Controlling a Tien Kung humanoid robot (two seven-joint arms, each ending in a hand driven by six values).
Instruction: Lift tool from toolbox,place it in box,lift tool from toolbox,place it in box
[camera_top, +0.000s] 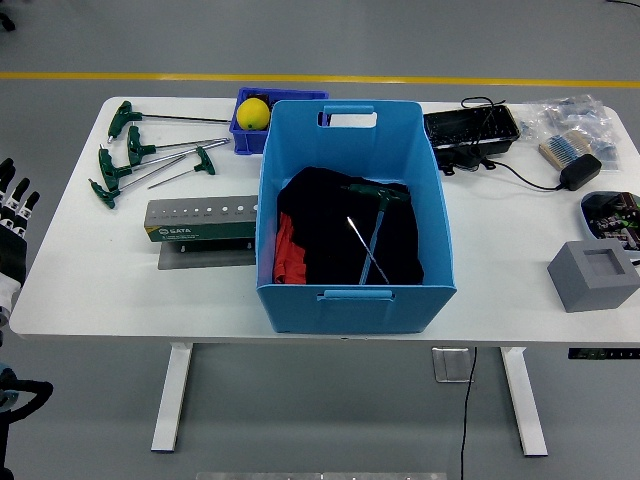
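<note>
- Count, operator: you have one blue box (355, 290) at the middle of the white worktop (100, 290), and two tools lying inside it on dark cloth (320, 225).
- Five more green-handled T-handle tools (150, 150) lie loose in a fan at the far left of the worktop, well apart from the box.
- One grey tool holder (200, 220) with a row of holes stands just left of the box, resting on a grey plate (205, 258).
- Your left hand (12, 225) sits at the picture's left edge, off the worktop's left end; its fingers (20, 195) are spread apart and hold nothing.
- The loose tools lie forward and to the right of that hand, not touching it; the holder lies to its right across bare worktop.
- One small dark-blue bin (258, 128) with a yellow fruit (253, 112) stands behind the box's far left corner.
- On the right side: one black tray (470, 128) with cable, one power adapter (580, 170), one grey block (593, 275), and a clear bag of parts (575, 115).
</note>
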